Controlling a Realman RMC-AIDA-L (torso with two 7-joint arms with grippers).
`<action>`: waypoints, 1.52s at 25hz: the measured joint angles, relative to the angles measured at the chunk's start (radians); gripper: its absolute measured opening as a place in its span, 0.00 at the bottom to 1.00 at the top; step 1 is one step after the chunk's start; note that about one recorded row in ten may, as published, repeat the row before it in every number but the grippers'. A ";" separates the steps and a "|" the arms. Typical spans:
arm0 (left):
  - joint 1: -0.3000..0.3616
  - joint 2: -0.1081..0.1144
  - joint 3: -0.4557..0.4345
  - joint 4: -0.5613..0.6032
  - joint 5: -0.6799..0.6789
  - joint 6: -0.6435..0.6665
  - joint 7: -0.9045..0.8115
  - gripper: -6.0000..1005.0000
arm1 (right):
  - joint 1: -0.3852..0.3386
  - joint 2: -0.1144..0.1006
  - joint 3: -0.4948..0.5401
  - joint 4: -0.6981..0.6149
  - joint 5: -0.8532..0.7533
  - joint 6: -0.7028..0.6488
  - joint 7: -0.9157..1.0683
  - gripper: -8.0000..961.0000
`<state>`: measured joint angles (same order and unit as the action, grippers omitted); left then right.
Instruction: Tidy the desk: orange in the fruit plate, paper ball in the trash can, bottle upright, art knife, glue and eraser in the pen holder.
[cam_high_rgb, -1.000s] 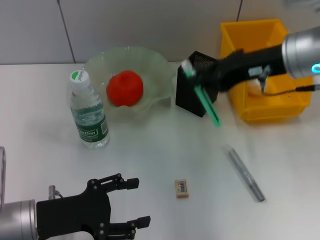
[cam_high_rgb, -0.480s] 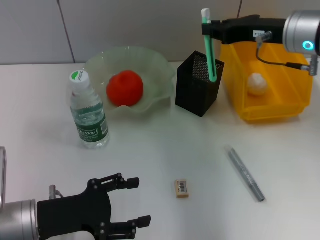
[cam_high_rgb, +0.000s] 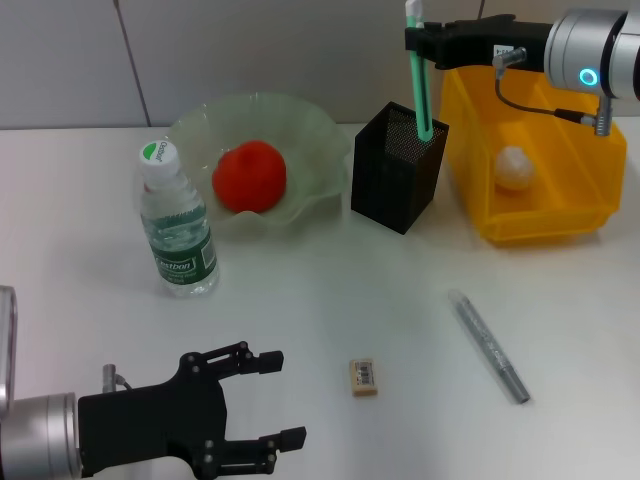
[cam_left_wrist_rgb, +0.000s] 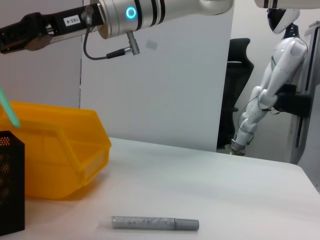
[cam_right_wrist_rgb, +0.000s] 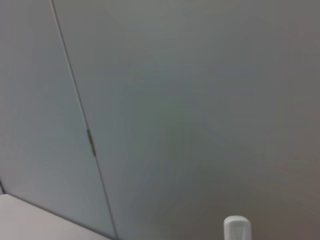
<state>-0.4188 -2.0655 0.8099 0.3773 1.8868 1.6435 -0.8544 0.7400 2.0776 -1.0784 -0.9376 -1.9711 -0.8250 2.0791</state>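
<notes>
My right gripper (cam_high_rgb: 415, 38) is shut on a slim green art knife (cam_high_rgb: 421, 90) with a white end (cam_right_wrist_rgb: 236, 227), holding it upright with its lower tip just above the black mesh pen holder (cam_high_rgb: 395, 182). The orange (cam_high_rgb: 250, 175) lies in the pale green fruit plate (cam_high_rgb: 310, 130). The bottle (cam_high_rgb: 177, 225) stands upright left of the plate. A white paper ball (cam_high_rgb: 513, 168) rests in the yellow trash can (cam_high_rgb: 560, 215). A grey glue stick (cam_high_rgb: 490, 347) and a small eraser (cam_high_rgb: 363, 377) lie on the table. My left gripper (cam_high_rgb: 280, 398) stands open near the front left.
In the left wrist view the glue stick (cam_left_wrist_rgb: 155, 223) lies on the white table in front of the yellow trash can (cam_left_wrist_rgb: 60, 150), with the pen holder (cam_left_wrist_rgb: 10, 185) beside it. A grey wall stands behind the table.
The right gripper swung the art knife from a tilt beside the pen holder to upright over it, then lifted slightly. The left arm barely moved.
</notes>
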 joint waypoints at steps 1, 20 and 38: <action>-0.008 0.000 0.000 0.000 -0.002 0.001 -0.013 0.82 | 0.002 0.002 -0.001 0.012 0.005 0.018 -0.013 0.26; -0.018 0.001 0.000 0.001 -0.044 0.000 -0.058 0.82 | 0.049 0.004 -0.002 0.175 0.119 0.112 -0.197 0.31; -0.020 0.002 0.000 0.009 -0.050 -0.003 -0.078 0.82 | 0.042 0.005 -0.001 0.186 0.125 0.109 -0.229 0.49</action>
<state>-0.4387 -2.0631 0.8099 0.3866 1.8365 1.6404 -0.9328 0.7817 2.0824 -1.0798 -0.7516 -1.8461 -0.7158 1.8504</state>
